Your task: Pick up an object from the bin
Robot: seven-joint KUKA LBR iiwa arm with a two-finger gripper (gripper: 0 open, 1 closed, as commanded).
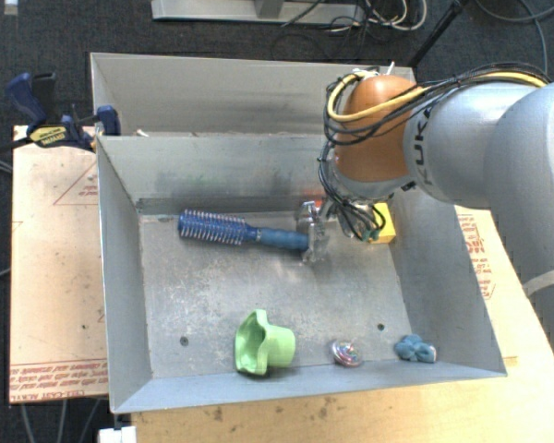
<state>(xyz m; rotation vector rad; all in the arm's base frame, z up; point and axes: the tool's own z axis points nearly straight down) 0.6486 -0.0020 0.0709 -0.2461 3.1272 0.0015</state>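
Gripper point(311, 238) at handle of blue bristled plastic hairbrush point(223, 230); we cannot tell its grip | scuffed grey metal bin point(258, 298); dark carpet point(37, 26)

The grey bin point(122, 275) holds a blue hairbrush point(223, 230), green cup point(263, 343), small top point(346, 353) and blue lump point(415, 349).

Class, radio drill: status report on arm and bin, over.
Gripper low at handle end of blue hairbrush, back of bin. Green cup, small top, blue lump apart along near wall.
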